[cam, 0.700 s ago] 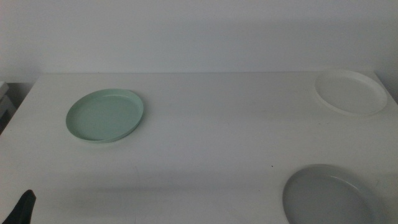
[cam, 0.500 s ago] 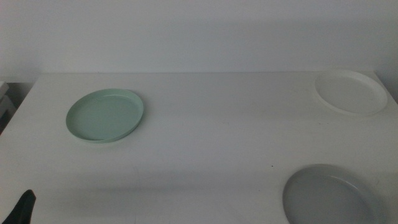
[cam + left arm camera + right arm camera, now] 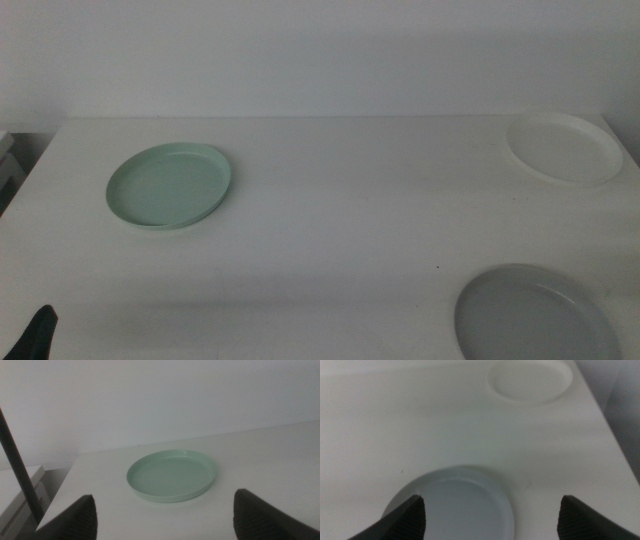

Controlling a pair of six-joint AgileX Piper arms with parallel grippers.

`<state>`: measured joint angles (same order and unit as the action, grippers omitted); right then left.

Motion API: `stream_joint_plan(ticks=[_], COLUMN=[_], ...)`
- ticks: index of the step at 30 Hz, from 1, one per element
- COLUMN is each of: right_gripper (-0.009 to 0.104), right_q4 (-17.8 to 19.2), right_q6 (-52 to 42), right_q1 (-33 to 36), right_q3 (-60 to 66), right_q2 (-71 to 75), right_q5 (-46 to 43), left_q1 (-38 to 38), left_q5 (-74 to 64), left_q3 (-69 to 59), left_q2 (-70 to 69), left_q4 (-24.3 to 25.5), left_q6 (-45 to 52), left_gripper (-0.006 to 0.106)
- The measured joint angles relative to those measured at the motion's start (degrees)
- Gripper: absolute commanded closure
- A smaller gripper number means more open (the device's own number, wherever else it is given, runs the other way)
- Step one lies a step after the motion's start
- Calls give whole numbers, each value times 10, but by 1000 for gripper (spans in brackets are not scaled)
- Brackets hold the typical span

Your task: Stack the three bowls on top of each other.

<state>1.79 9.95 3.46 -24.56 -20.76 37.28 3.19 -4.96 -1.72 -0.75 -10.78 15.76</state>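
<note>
The mint green bowl [image 3: 169,186] lies on the table's left side, and the left wrist view shows the same green bowl [image 3: 172,475] a short way ahead of my open left gripper [image 3: 165,522]. Only a dark tip of that left gripper [image 3: 35,335] shows at the bottom left of the middle view. The grey bowl [image 3: 535,315] sits at the front right; the right wrist view has this grey bowl [image 3: 455,505] just under and ahead of my open right gripper [image 3: 492,520]. The white bowl [image 3: 563,147] rests at the back right, its rim also in view as the white bowl [image 3: 530,380].
The white table [image 3: 340,220] meets a pale wall at the back. A dark slanted rod [image 3: 17,467] and a white shelf edge [image 3: 20,495] stand off the table's left side. The table's right edge [image 3: 610,435] runs close to the white bowl.
</note>
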Motion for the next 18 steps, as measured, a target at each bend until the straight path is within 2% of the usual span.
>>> stream_joint_plan(ticks=[4, 8, 18], right_gripper=[-1, -1, -1], right_q4=[-18, -18, -18], right_q6=[-1, 0, 8], right_q1=[0, 0, 0], right_q3=[-79, -135, -153], right_q2=[-86, -163, -303], right_q5=[89, 155, 142], left_q1=[0, 0, 0], left_q5=[0, 0, 0], left_q3=[0, 0, 0], left_q2=[0, 0, 0], left_q4=[0, 0, 1], left_q6=[0, 0, 0], left_gripper=[10, 10, 10])
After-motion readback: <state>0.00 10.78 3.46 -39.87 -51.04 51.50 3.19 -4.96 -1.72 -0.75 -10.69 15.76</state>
